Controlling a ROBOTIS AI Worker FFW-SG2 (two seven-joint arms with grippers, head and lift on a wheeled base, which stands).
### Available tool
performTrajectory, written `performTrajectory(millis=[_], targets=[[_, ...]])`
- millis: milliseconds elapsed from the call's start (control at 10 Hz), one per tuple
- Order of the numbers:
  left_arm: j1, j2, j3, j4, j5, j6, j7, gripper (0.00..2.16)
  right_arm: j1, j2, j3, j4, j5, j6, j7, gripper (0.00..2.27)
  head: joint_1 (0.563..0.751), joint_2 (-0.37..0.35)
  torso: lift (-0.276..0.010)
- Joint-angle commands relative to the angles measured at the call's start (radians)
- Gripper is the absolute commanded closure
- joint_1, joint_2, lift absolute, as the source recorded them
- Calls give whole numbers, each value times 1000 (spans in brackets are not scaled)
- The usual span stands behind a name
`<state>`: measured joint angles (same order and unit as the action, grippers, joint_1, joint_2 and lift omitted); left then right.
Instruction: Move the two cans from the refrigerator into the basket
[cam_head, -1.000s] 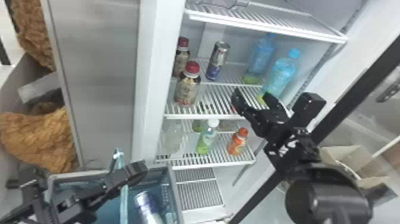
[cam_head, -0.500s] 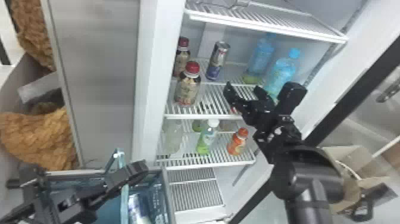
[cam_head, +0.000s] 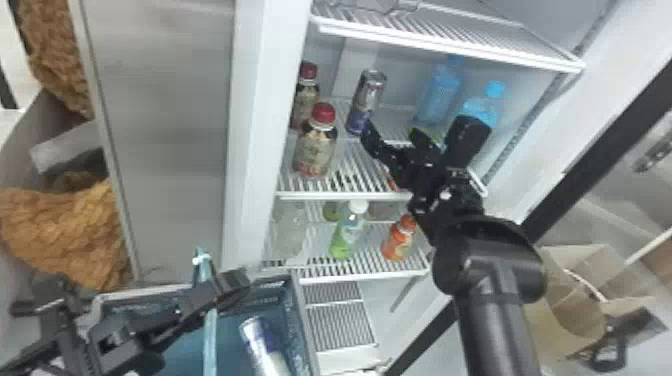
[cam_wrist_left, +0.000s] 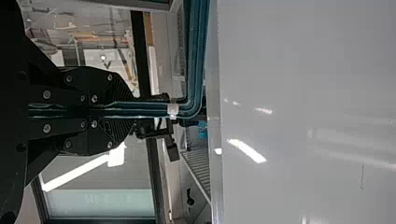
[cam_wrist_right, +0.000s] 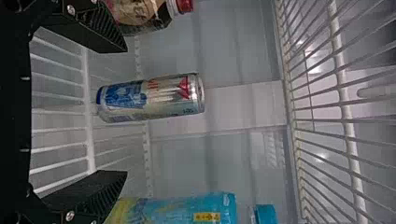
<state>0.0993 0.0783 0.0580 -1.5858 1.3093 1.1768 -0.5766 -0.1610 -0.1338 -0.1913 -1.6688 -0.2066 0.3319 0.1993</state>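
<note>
Your left end effector is pinching the handle of the basket. Your right end effector is spread wide near the can standing on the fridge shelf. The other can is in the basket.

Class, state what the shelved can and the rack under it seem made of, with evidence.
The can looks like glossy metal, probably aluminium: its silvery wall catches bright highlights. The rack looks like smooth, white-coated wire, judging by its slim, even rods, though plastic is possible.
</note>
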Motion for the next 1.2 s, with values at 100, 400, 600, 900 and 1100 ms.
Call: performTrajectory(millis=[100,400,600,900,1100], targets=[[1,2,-2,4,1,-4,0,1190,-65,6,4,80,29,-1,0,114,694,-337,-31],[-1,2,-6,6,3,-4,3,1190,-138,8,26,153,77,-1,0,110,687,-329,-31],[-1,3,-10,11,7,-4,3,1190,-185,8,30,205,99,-3,0,110,679,-324,-31],[-4,3,-10,14,7,-4,3,1190,-259,-3,72,298,91,-3,0,113,670,-317,-31],[-4,3,-12,16,7,-4,4,1190,-286,-3,84,340,93,-8,0,111,666,-304,-31]])
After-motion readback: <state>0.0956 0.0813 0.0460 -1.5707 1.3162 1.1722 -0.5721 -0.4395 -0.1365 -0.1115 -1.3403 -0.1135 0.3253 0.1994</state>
